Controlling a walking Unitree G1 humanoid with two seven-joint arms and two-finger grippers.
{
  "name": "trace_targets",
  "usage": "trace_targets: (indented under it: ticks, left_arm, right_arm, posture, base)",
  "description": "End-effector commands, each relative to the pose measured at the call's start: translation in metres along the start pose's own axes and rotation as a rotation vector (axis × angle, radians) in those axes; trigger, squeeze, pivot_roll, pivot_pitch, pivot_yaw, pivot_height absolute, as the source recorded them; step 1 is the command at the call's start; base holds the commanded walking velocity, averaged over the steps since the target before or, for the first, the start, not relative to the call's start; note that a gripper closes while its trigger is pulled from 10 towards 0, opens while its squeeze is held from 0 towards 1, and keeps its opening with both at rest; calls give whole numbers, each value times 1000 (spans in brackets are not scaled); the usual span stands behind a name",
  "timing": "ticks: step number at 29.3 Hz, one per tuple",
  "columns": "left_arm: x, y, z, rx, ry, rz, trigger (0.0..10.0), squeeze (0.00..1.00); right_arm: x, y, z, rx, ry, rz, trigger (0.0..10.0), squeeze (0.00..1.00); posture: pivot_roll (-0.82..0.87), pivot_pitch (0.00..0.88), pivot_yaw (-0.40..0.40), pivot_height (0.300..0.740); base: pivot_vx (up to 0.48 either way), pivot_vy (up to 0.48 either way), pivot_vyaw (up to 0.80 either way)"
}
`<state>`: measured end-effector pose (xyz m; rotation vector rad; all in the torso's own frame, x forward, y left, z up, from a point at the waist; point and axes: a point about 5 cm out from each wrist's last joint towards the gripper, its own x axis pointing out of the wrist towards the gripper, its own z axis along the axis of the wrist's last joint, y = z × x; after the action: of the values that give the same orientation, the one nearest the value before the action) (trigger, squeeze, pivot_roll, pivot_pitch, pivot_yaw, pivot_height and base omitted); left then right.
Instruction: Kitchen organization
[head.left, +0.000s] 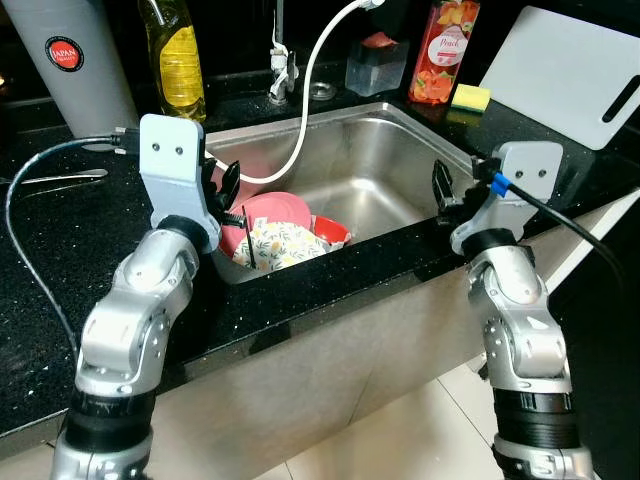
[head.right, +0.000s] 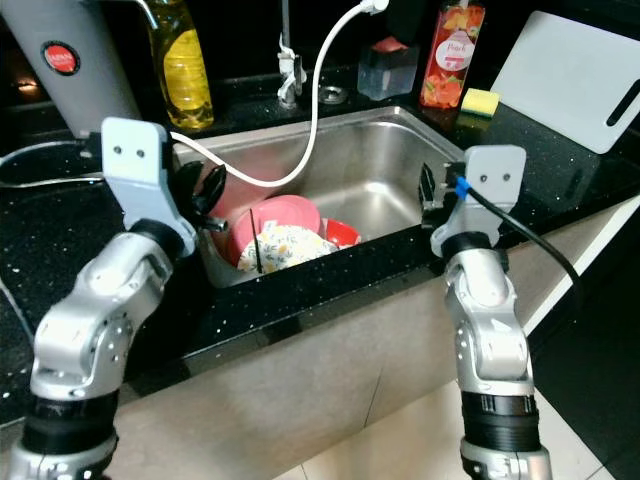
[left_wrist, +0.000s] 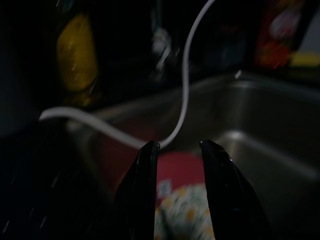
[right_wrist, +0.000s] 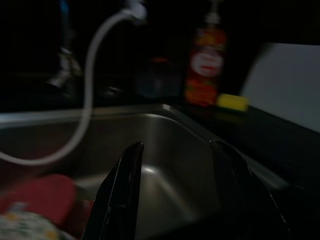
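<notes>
Left gripper (head.left: 228, 190): you see it raised over the left rim of the sink, silver arm rising from the near edge of the view. In the left wrist view its two black fingers (left_wrist: 141, 190) stand a narrow gap apart, with nothing between them.
Right gripper (head.left: 441, 188): it hangs at the sink's right front corner, over the counter edge. In the right wrist view its fingers (right_wrist: 125, 190) are spread wide and hold nothing.
Sink (head.left: 390, 150): stainless basin, set into the black speckled counter (head.left: 60, 250).
Dishes: a pink plate (head.left: 280, 209), a floral-patterned dish (head.left: 282, 246) and a red bowl (head.left: 332, 231) lie piled in the sink's left front corner, below the left gripper. A dark thin utensil stands among them; you cannot tell what kind.
Hose (head.left: 310, 90): white, curving from the top of the view down into the sink's left side.
Tap (head.left: 280, 70): at the back rim of the sink.
Yellow bottle (head.left: 175, 60): upright on the counter behind the left gripper.
Grey cylinder (head.left: 75, 65): stands left of the yellow bottle, bearing a red round label.
Red bottle (head.left: 443, 50): upright behind the sink's right corner.
Yellow sponge (head.left: 470, 97): just beside the red bottle.
White cutting board (head.left: 565, 75): leaning at the far right.
Clear container (head.left: 376, 62): between the tap and the red bottle.
</notes>
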<state>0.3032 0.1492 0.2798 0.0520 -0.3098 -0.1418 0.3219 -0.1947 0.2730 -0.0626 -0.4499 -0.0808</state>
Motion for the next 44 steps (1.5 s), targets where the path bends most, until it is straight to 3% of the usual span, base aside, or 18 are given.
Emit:
trace_targets:
  ticks: [1, 8, 19, 26, 30, 32, 33, 38, 41, 44]
  left_arm:
    - [-3, 2, -9, 24, 27, 24, 10000, 0]
    - [-11, 16, -34, 9, 112, 108, 10000, 0]
    - [-14, 22, -53, -23, 156, 140, 10000, 0]
    - [-13, 24, -58, 7, 195, 129, 10000, 0]
    - [-13, 22, -68, 22, 252, 84, 10000, 0]
    - [-13, 22, -71, 2, 275, 80, 10000, 0]
    - [-14, 21, -77, -35, 332, 71, 10000, 0]
    - [-13, 22, -77, -16, 326, 61, 10000, 0]
    - [-13, 23, -77, -17, 325, 62, 10000, 0]
    - [-13, 23, -77, -16, 322, 63, 10000, 0]
  right_arm:
    - [-2, -16, -1, -20, 0, -63, 10000, 0]
    - [2, -33, 6, -45, -33, -120, 10000, 0]
    - [5, -45, 18, -83, -85, -145, 10000, 0]
    - [7, -59, 27, -131, -128, -186, 10000, 0]
    - [6, -73, 31, -193, -153, -232, 10000, 0]
    - [6, -78, 32, -209, -157, -250, 10000, 0]
    - [4, -87, 35, -248, -166, -286, 10000, 0]
    - [-2, -109, 36, -329, -160, -400, 10000, 0]
    - [-3, -113, 35, -347, -157, -420, 10000, 0]
    - [-10, -127, 24, -429, -112, -499, 10000, 0]
  posture:
    - [-103, 158, -28, 740]
    - [-102, 159, -23, 740]
    - [-111, 158, -23, 740]
    - [-111, 158, -22, 740]
    - [-111, 157, -22, 740]
    - [-112, 156, -18, 740]
    - [-114, 156, -17, 740]
    - [-114, 156, -14, 740]
    - [-114, 156, -14, 740]
    - [-116, 154, -17, 740]
  base:
    - [0, 0, 0]
    - [0, 0, 0]
    - [0, 0, 0]
    - [0, 0, 0]
    - [0, 0, 0]
    - [0, 0, 0]
    - [0, 0, 0]
    - [0, 0, 0]
    - [0, 0, 0]
    - [0, 0, 0]
